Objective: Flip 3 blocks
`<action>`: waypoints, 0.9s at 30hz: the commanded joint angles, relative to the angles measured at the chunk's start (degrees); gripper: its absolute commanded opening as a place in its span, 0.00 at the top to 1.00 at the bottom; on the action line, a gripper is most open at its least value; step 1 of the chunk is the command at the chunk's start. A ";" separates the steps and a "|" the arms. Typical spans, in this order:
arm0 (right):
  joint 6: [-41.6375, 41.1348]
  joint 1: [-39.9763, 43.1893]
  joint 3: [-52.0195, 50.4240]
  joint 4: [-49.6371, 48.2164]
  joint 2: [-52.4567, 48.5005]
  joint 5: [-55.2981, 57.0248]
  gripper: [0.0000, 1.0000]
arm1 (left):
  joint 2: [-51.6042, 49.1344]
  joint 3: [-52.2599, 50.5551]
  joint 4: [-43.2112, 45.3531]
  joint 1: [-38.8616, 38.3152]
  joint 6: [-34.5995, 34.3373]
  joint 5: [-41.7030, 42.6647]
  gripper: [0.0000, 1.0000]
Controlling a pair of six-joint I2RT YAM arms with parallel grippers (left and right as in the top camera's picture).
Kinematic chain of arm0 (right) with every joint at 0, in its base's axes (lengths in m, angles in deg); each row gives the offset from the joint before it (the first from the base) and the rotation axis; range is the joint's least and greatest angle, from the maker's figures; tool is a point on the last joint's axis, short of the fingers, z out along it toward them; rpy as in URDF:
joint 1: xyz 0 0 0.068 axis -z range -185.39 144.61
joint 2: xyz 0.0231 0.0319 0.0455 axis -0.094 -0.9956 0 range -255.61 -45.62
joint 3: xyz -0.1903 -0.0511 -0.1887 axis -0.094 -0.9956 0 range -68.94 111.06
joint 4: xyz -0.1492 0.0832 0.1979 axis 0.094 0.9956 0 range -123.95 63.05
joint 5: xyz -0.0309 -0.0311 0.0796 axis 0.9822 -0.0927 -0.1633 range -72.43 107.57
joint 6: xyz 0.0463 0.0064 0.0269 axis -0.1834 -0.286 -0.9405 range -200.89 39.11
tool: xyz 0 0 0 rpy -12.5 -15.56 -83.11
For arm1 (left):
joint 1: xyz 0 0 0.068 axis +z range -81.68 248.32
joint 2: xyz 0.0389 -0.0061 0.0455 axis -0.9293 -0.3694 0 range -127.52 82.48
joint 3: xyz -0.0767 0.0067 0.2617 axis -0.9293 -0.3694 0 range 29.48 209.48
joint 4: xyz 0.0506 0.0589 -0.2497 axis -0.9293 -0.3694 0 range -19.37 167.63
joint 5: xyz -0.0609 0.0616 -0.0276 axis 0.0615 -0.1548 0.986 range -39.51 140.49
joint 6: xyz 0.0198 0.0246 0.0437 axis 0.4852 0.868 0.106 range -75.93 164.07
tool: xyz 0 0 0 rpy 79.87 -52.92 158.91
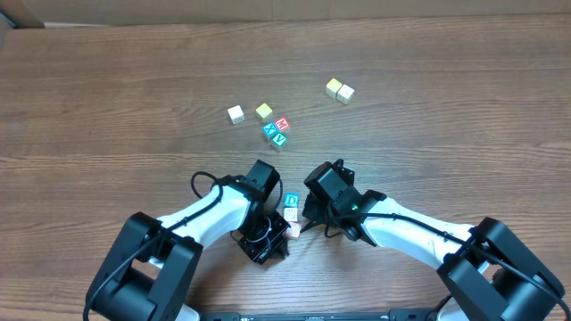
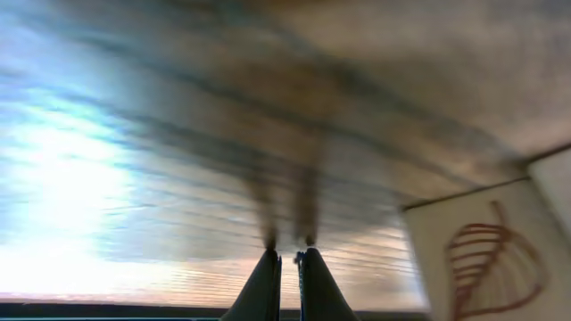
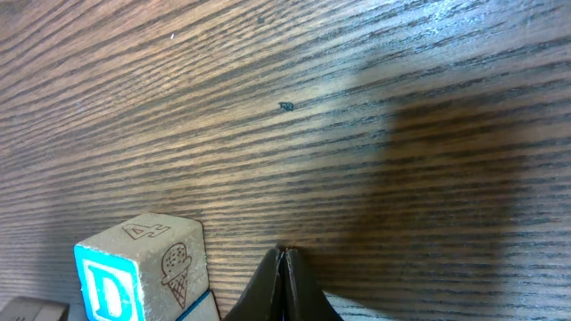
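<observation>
Three blocks sit in a short column between my two arms: a blue-faced D block (image 1: 291, 200), a whitish block (image 1: 291, 215) and a red-marked block (image 1: 293, 229). In the right wrist view the D block (image 3: 143, 267) stands just left of my right gripper (image 3: 284, 254), which is shut, empty, and low over the wood. It shows an ice-cream drawing on its side. My left gripper (image 2: 287, 254) is shut on nothing, tips close to the table. A pale block with a red leaf drawing (image 2: 486, 259) lies to its right, apart from the fingers.
Further back lie a white cube (image 1: 235, 114), a yellow-topped cube (image 1: 264, 111), a red-lettered cube (image 1: 283, 123), a blue X cube (image 1: 270, 130) and a green V cube (image 1: 280, 139). Two yellowish cubes (image 1: 339, 90) sit at the back right. Black cables hang by the left arm.
</observation>
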 commanded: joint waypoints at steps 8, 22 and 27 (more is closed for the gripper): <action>-0.28 0.52 -0.57 0.70 0.59 1.55 0.96 | 10.10 -1.16 -4.61 -0.44 1.97 -11.41 0.96; -4.98 -0.76 -0.63 7.67 0.59 -7.04 0.96 | 10.54 -1.16 -4.50 -0.37 1.25 -15.93 0.96; -3.08 -5.11 -0.63 6.56 0.59 -7.80 0.96 | 10.54 -1.16 -4.11 -0.37 1.25 -15.93 0.96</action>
